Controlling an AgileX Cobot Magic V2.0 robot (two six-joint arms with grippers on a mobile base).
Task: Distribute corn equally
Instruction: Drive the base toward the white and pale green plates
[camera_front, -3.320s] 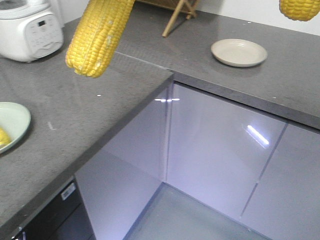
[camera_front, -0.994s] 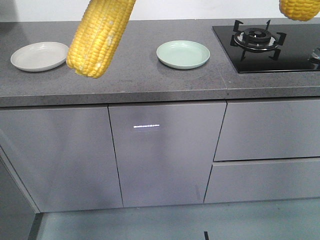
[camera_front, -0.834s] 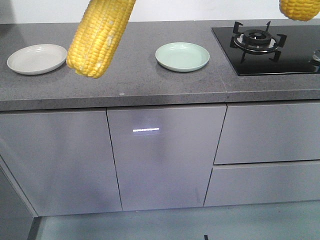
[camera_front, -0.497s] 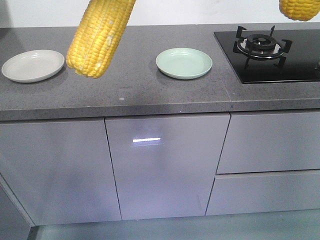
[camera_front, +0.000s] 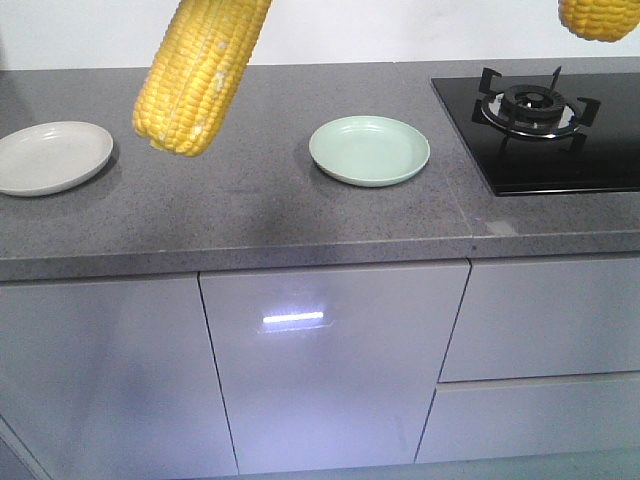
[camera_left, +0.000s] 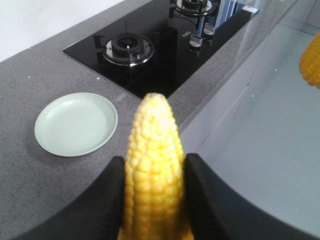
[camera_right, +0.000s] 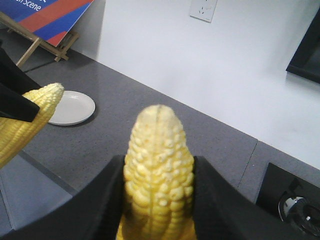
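left gripper: clamped on a corn cob, black fingers pressing both its sides, tip pointing forward
right gripper: clamped on a second corn cob, one finger on each side, raised
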